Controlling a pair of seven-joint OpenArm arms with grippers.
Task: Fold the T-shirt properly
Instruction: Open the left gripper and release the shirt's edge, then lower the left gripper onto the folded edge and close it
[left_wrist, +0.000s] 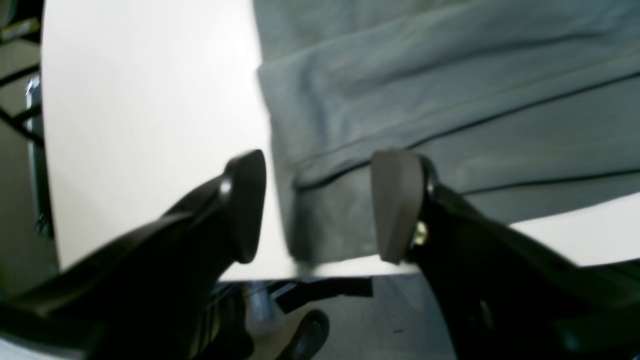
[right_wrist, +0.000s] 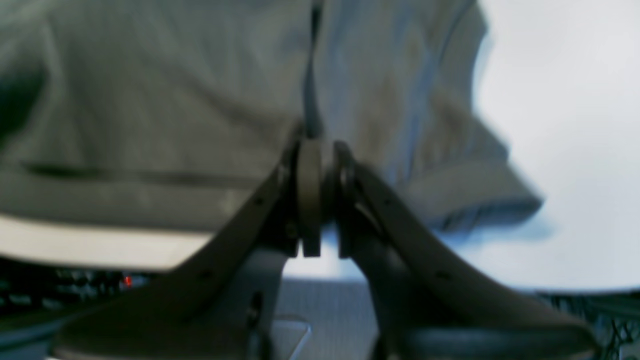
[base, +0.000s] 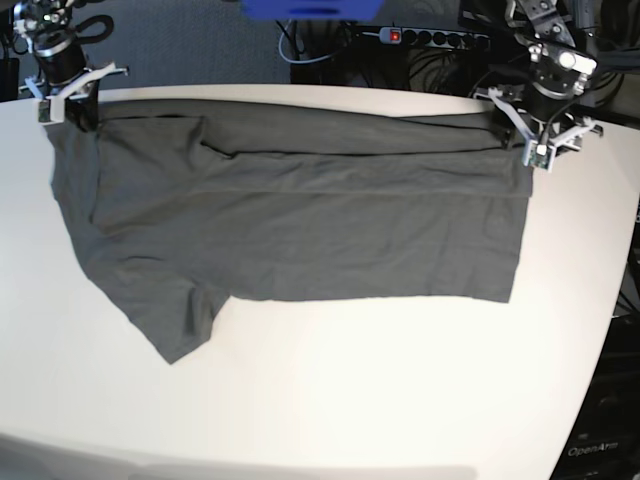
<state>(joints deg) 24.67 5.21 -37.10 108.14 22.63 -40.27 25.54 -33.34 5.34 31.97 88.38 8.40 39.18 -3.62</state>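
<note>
Dark grey T-shirt (base: 300, 220) lying flat on the white table (base: 400, 400), far long edge folded over into a strip, one short sleeve sticking out toward the near-left.

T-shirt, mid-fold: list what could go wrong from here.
1. The right pincer is shut on the T-shirt while the left pincer stands open; pulling now could drag the fold askew.
2. The folded edge lies near the table rim and may slip off.
</note>
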